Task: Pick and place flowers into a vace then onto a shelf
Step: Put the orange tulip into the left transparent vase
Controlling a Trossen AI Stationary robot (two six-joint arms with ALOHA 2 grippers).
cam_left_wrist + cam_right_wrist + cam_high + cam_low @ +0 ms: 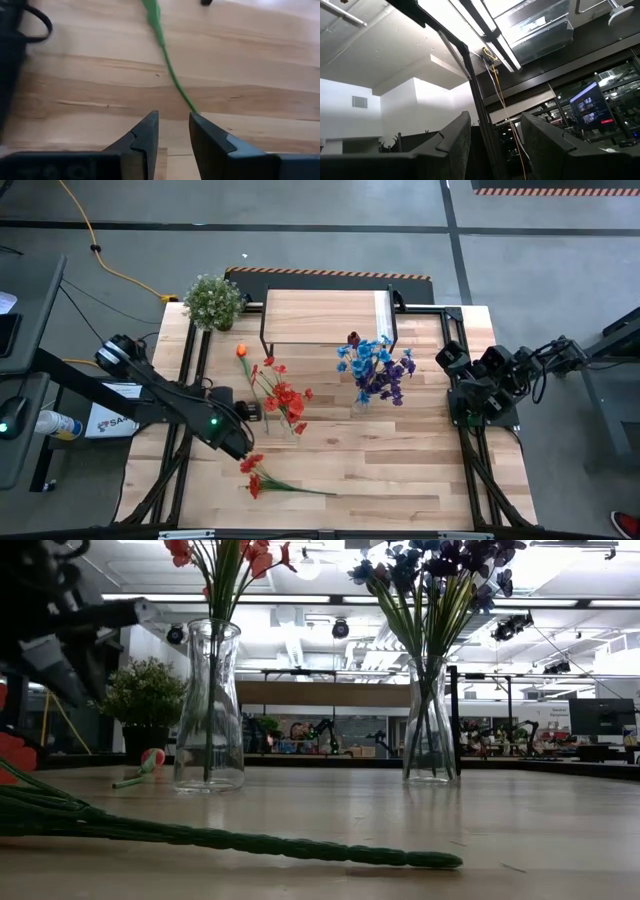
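A red flower point(254, 477) lies flat on the table near its front, its long green stem point(300, 489) pointing right. My left gripper point(243, 448) hovers open near the stem end of the orange tulip; in the left wrist view the stem point(170, 70) runs away from my open fingers point(173, 116). One glass vase point(290, 420) holds red flowers point(285, 398), another vase point(430, 720) holds blue and purple sprays point(377, 370). An orange tulip point(241, 351) lies on the table. The shelf point(325, 315) stands at the far edge. My right gripper point(495, 117) is open at the table's right, pointing up.
A bushy potted plant point(213, 300) stands at the far left corner, beside the shelf. A small dark red bud point(353, 338) shows at the shelf's front edge. Black frame rails point(185, 370) run along both sides of the table. Bare wood lies at the front right point(410, 470).
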